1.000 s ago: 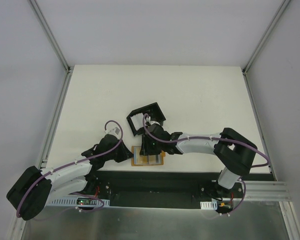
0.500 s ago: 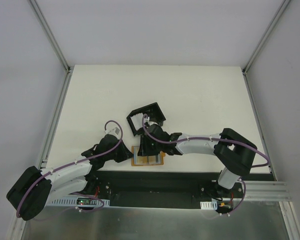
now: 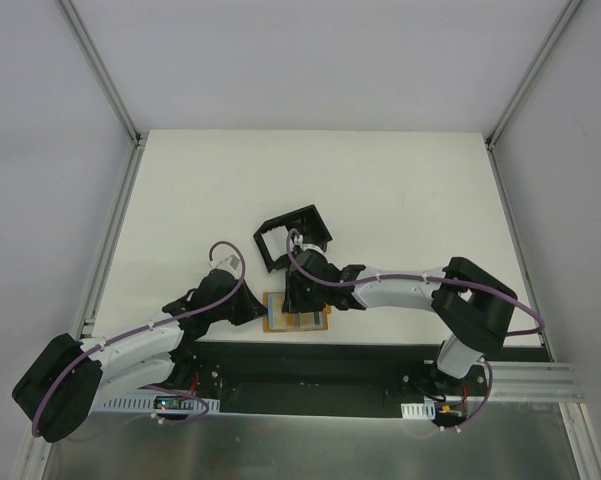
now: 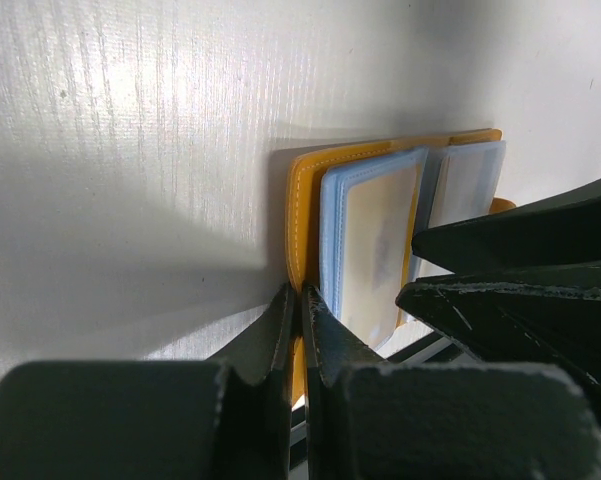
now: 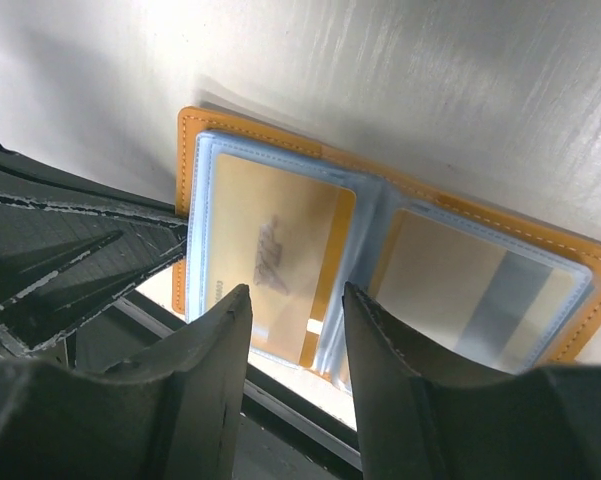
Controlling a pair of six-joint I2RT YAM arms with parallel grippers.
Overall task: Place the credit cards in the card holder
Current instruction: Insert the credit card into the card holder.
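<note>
An orange folding wallet [image 3: 315, 322] lies open at the table's near edge. Its clear sleeves hold the credit cards: a tan-orange card [image 5: 270, 250] and a second card [image 5: 470, 290], also in the left wrist view as the card [image 4: 375, 240]. My left gripper [image 4: 302, 295] is shut on the wallet's left orange edge [image 4: 298, 210]. My right gripper [image 5: 295, 320] hovers open over the tan-orange card's lower edge, its jaws straddling it without clamping. The black card holder [image 3: 282, 220] stands just behind the wallet, partly hidden by the right arm.
The wallet lies just short of the black base rail [image 3: 360, 360] along the near edge of the white table [image 3: 400, 200]. Metal frame posts [image 3: 110, 260] run along both sides. The two grippers sit close together over the wallet.
My right gripper has edged slightly right over the wallet. The left gripper keeps its hold and has not moved.
</note>
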